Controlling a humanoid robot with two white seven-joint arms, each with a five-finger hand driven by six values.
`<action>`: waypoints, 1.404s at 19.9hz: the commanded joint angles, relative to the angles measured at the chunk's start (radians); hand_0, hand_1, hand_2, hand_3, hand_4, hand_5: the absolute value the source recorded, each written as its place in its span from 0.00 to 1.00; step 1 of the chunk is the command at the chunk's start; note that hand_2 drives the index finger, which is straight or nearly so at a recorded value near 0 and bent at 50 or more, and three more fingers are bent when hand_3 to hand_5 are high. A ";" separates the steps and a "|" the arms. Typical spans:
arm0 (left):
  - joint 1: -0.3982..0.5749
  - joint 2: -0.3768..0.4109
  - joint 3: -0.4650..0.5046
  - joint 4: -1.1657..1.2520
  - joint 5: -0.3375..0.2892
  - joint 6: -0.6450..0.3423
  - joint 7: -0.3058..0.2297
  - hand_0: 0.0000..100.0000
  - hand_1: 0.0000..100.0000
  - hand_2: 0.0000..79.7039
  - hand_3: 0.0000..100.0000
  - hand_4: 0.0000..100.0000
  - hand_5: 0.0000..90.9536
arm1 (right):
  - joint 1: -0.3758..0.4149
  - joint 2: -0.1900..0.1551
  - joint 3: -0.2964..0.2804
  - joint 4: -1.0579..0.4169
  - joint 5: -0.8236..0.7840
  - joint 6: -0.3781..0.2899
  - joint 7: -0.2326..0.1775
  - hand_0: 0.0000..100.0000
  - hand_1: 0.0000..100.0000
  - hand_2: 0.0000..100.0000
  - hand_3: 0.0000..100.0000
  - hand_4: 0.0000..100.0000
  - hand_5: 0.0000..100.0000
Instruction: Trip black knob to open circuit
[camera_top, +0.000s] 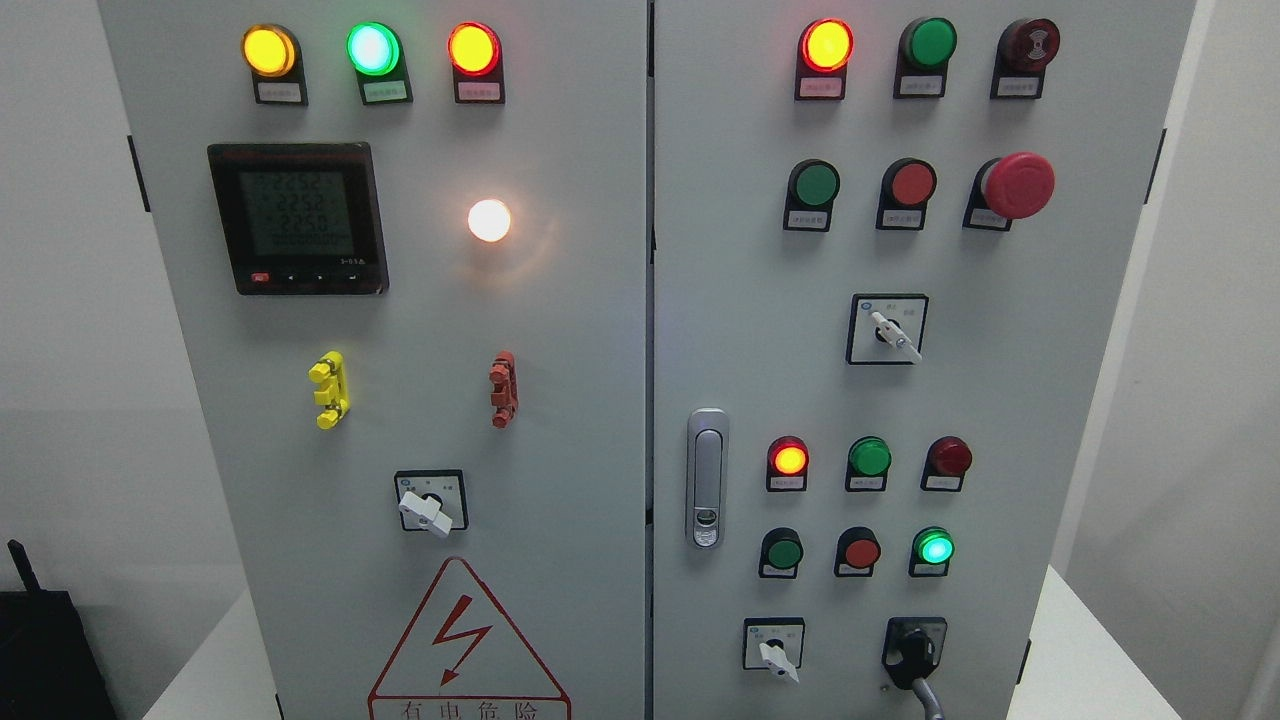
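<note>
Neither robot hand is in frame, so can't tell whether fingers are spread, closed or pinching anything. Black knob (914, 652) sits at the lower right corner of the right cabinet door (1000, 400), on a black square base, with a grey cable slanting down-right toward the door's bottom edge; nothing is touching it. Just left of it is a white selector switch (774, 650), pointer aimed down-right. Above those, a row of three buttons with the rightmost green one (933, 548) lit, then three lamps with the left red lamp (788, 458) lit. Door latch (707, 478) is near the right door's left edge. On the left door, meter display (297, 217) is on, white lamp (489, 220) lit, hazard triangle (467, 645) at the bottom edge.
</note>
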 joint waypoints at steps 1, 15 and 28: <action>-0.004 -0.002 0.001 0.000 0.002 -0.002 0.000 0.12 0.39 0.00 0.00 0.00 0.00 | -0.020 0.001 0.016 -0.044 0.002 -0.016 0.030 0.00 0.05 0.07 1.00 1.00 1.00; -0.002 0.000 0.001 0.000 0.002 -0.002 0.000 0.12 0.39 0.00 0.00 0.00 0.00 | -0.021 -0.009 -0.011 -0.044 -0.001 -0.019 0.030 0.00 0.05 0.08 1.00 1.00 1.00; -0.002 0.000 0.001 0.000 0.002 -0.002 0.000 0.12 0.39 0.00 0.00 0.00 0.00 | -0.013 -0.015 -0.035 -0.040 -0.002 -0.021 0.030 0.00 0.06 0.08 1.00 1.00 1.00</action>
